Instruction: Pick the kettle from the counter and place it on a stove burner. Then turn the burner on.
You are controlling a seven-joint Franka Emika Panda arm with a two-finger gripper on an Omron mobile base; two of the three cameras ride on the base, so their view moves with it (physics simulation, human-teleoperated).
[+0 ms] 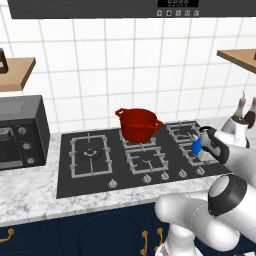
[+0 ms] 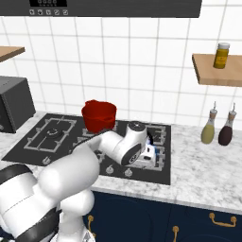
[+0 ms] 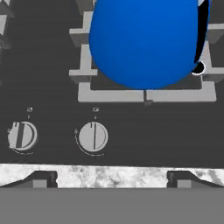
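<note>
Black stove (image 1: pixel 90 175) set into the speckled marble counter (image 2: pixel 203 175), white tiled wall behind, dark blue cabinets with brass handles below. The kettle (image 3: pixel 144 41) sits on the grate of a burner (image 3: pixel 146 94) at the stove's right end; in the left base view a patch of its blue (image 1: pixel 196 146) shows just beside the arm's wrist. The gripper (image 3: pixel 109 177) hovers near the stove's front edge, facing two knobs (image 3: pixel 92 137); its fingertips (image 3: pixel 41 178) stand well apart, holding nothing. A red pot (image 1: pixel 137 124) sits on a rear middle burner. Microwave (image 1: pixel 20 131) at far left. Two bottles (image 2: pixel 217 128) stand on the counter to the right, a jar (image 2: pixel 220 56) on a wooden shelf (image 2: pixel 217 71) above.
</note>
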